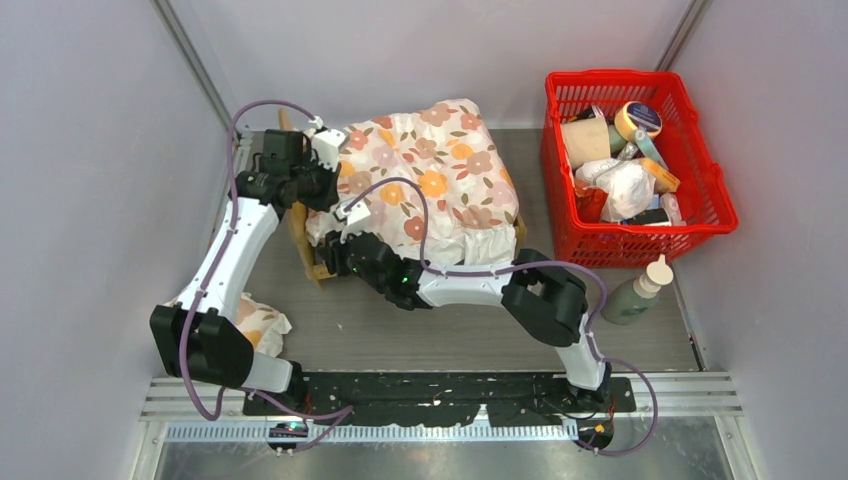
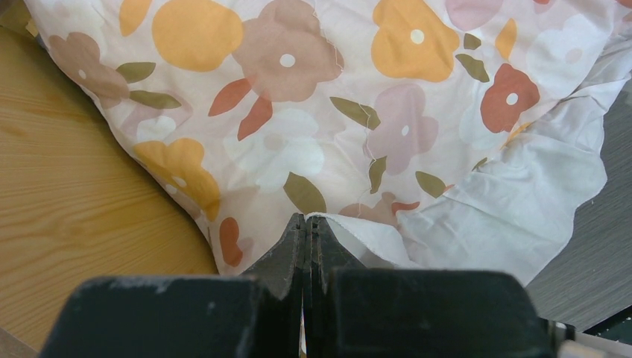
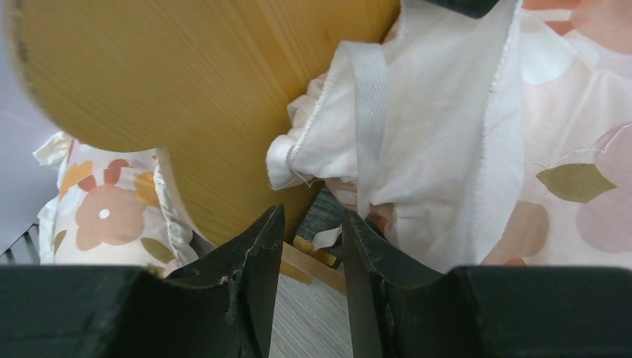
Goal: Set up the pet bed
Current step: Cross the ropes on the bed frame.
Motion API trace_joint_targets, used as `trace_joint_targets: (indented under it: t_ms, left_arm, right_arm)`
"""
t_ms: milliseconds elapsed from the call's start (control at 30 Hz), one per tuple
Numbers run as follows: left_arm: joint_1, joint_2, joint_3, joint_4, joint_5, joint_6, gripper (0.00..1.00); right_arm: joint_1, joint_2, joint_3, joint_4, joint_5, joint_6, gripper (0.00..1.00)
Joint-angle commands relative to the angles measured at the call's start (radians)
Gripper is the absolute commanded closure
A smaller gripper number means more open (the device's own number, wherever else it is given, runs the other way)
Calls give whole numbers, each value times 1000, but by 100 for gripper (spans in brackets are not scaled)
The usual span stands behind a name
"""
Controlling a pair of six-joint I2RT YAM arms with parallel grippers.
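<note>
The pet bed [image 1: 301, 238] is a light-wood frame, mostly covered by a white floral cushion [image 1: 430, 180]; its headboard [image 3: 186, 89] stands at the left end. My left gripper [image 1: 326, 182] reaches over the headboard. In the left wrist view its jaws [image 2: 307, 221] are shut on the cushion's [image 2: 298, 112] white hem. My right gripper [image 1: 336, 252] is at the bed's near left corner, open [image 3: 313, 225]. Between its tips show the bed's wooden rail [image 3: 317, 265], a bit of dark grey fabric [image 3: 322, 212] and a loose white corner of the cushion [image 3: 417, 149].
A small floral pillow [image 1: 262, 325] lies by the left arm's base. A red basket [image 1: 712, 180] full of items stands at the back right. A green bottle [image 1: 635, 295] with a white cap stands in front of it. Walls close in on both sides.
</note>
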Motion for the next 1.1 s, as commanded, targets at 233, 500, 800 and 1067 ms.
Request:
trace_joint_targets:
  t_ms: [233, 500, 800, 1067]
  left_arm:
    - [1, -33, -4, 32, -14, -16, 100]
    - [2, -36, -2, 34, -34, -12, 100]
    - [2, -32, -4, 73, -73, -44, 100]
    - [1, -26, -5, 69, -70, -41, 100]
  right_arm:
    - [1, 53, 123, -110, 113, 82, 62]
    - [17, 50, 169, -243, 169, 140, 57]
    - [23, 19, 136, -245, 251, 144, 56]
    - [13, 49, 169, -239, 252, 99, 54]
